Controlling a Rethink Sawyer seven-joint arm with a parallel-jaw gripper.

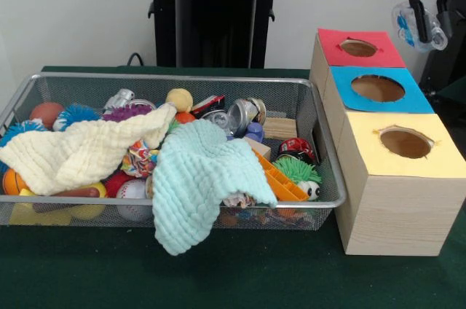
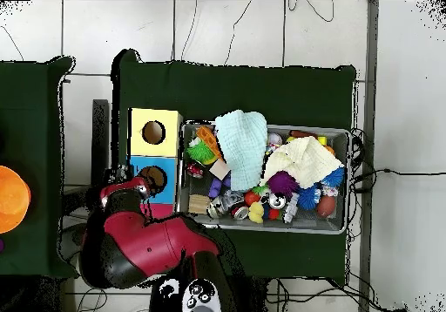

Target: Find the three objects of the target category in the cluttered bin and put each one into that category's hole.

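Observation:
My gripper (image 1: 429, 23) hangs at the top right of the front view, up and to the right of the red-topped box (image 1: 360, 48). It is shut on a crushed clear plastic bottle (image 1: 405, 23) with a blue-and-white label, held in the air. In the overhead view the gripper (image 2: 118, 192) is at the left of the boxes, beside the blue-topped box (image 2: 157, 176). The wire mesh bin (image 1: 167, 77) stands left of the boxes and is full of clutter. I cannot make out another clear bottle in it; two cloths cover much of it.
Three wooden boxes stand in a row, each with a round hole: red, blue (image 1: 378, 89) and yellow (image 1: 404, 141). In the bin lie a cream cloth (image 1: 87, 150), a mint cloth (image 1: 196, 178) hanging over the front rim, crushed silver cans (image 1: 244, 114), balls and toys.

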